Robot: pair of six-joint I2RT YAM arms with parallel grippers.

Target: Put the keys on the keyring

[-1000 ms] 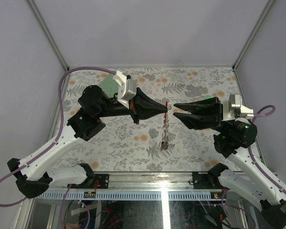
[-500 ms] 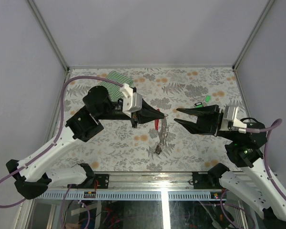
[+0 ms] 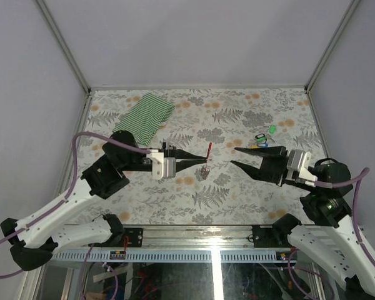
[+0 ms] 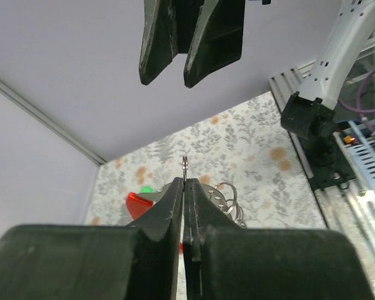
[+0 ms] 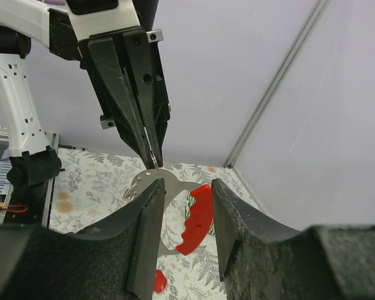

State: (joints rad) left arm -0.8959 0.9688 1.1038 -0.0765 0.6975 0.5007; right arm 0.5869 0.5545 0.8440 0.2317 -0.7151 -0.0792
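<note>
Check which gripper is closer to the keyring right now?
Left. The left gripper is shut on the keyring, pinching it at its tips. The right gripper hangs open across a small gap on the right, not touching it.

A: How do the two arms stand?
B: The left arm (image 3: 62,200) and right arm (image 3: 328,234) both bend inward, and their tips face each other with a gap between.
A: And the grippers?
B: The left gripper (image 3: 202,161) has its jaws pinched together. The right gripper (image 3: 234,156) has its jaws parted.
</note>
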